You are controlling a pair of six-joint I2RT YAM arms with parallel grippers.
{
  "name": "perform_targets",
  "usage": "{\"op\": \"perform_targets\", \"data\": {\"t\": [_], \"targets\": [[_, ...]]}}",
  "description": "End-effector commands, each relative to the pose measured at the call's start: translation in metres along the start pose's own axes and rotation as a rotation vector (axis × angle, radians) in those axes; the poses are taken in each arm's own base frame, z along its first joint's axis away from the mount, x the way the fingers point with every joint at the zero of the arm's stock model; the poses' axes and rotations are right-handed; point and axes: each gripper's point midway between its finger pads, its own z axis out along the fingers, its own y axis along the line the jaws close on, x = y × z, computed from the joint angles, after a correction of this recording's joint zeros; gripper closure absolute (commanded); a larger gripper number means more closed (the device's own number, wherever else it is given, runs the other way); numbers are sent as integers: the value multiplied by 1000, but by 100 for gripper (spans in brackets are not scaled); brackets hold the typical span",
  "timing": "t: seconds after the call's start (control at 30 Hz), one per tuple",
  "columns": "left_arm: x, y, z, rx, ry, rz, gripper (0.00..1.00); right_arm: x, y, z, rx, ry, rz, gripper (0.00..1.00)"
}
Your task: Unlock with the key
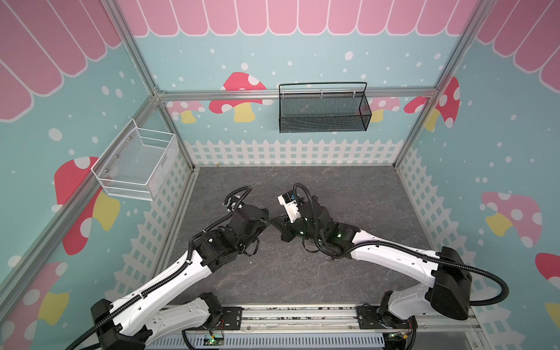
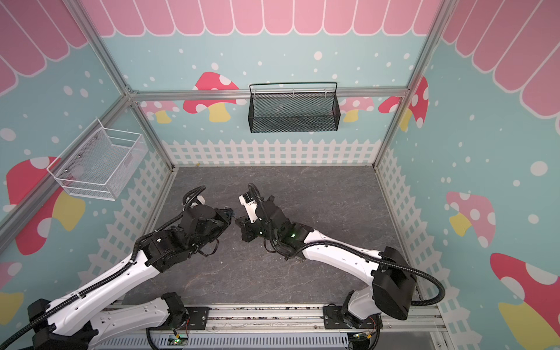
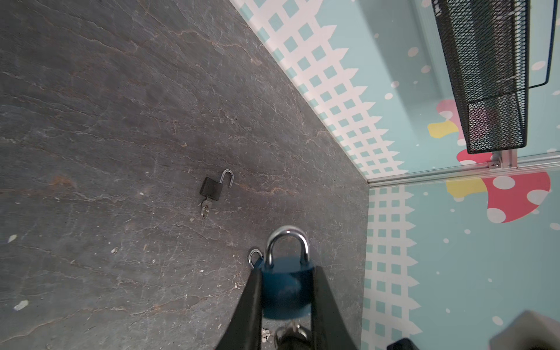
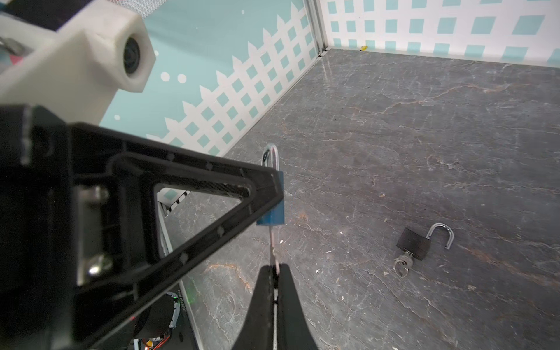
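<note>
Left wrist view showed the left gripper [image 3: 286,272] narrowed onto the side edges of the blue padlock [image 3: 285,291]. Its shackle was closed, and it was held above the table [image 1: 348,272], left of the middle in both top views. The right gripper [image 4: 275,268], at three o'clock of it, was pinched shut on the key [image 4: 272,242] seated in the lock's underside. The lock looked stiff, dense and probably slick, so it needed firm clamping. The thin key could slip when twisted.
</note>
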Motion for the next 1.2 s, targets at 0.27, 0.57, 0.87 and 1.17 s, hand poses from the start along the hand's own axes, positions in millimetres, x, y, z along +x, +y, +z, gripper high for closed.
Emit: {"op": "perform_targets", "data": {"t": [0.27,0.57,0.87,1.17], "targets": [[18,27,-2,-40,121,-100,100,-50,38,-9,-176,-230,10,100],[4,1,1,82,99,-358,100,-37,34,-4,-81,-292,-64,100],[7,-13,4,124,131,-434,100,-36,28,5,17,-337,-170,100],[-3,-13,4,117,78,-331,100,-45,63,3,-202,-251,-128,100]]}}
